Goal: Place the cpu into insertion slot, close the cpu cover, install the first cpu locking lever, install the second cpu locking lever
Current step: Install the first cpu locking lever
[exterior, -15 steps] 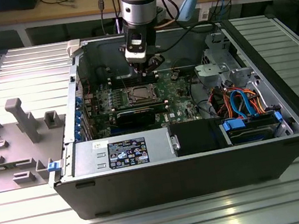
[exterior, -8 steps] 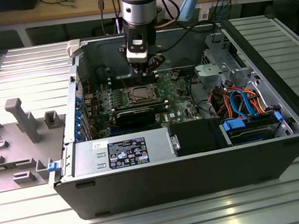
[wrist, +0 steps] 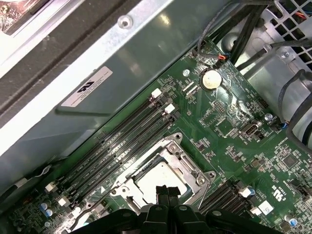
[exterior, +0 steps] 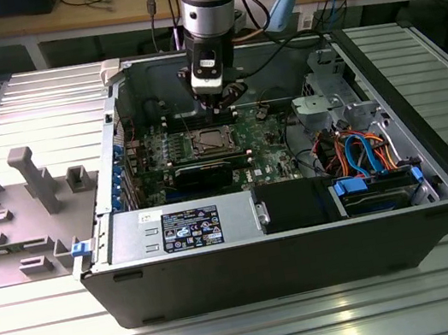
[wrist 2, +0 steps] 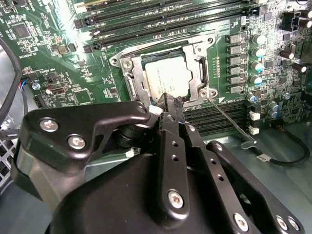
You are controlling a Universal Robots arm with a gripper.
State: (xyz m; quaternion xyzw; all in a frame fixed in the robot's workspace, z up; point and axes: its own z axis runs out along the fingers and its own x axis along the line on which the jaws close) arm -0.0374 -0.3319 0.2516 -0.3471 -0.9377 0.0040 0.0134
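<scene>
Jaws pressed together, at 12 o'clock of the insertion slot point(exterior: 193, 143) in the exterior view; the cpu point(wrist 2: 168, 80) sits under the cpu cover point(wrist 2: 135, 80).

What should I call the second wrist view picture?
Gripper at the cpu cover's edge, cpu showing through its opening.

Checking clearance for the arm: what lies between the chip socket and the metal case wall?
In the first wrist view, a row of long black memory slots lies between the socket and the grey case wall.
</scene>
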